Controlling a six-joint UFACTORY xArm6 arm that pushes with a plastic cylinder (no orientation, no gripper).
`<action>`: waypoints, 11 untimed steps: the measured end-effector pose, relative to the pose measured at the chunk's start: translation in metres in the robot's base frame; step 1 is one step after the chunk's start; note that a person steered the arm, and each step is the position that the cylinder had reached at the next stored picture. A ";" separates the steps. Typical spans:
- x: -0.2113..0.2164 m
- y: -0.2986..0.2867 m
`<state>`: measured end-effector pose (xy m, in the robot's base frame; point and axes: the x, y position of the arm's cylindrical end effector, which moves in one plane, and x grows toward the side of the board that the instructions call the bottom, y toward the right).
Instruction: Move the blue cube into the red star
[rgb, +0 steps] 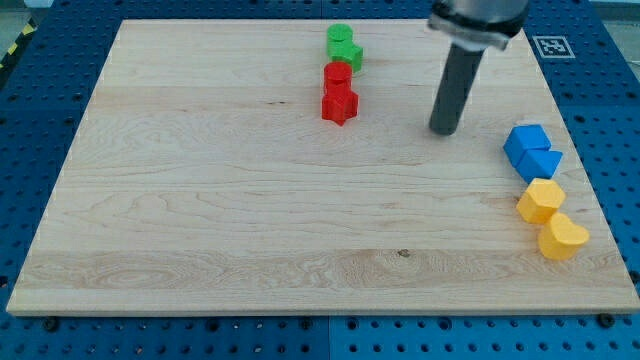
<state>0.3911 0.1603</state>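
The blue cube (525, 141) sits near the board's right edge, touching a second blue block (541, 163) just below it. The red star (339, 104) lies at the upper middle of the board, touching a red block (337, 74) above it. My tip (443, 130) rests on the board between them, about a third of the way from the blue cube to the red star, and touches no block.
Two green blocks (344, 45) sit above the red ones near the top edge. A yellow block (541, 200) and a yellow heart-like block (563, 237) lie below the blue pair by the right edge. The wooden board (200, 200) lies on a blue perforated table.
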 end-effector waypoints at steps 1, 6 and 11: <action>-0.025 0.054; 0.058 0.098; 0.058 -0.099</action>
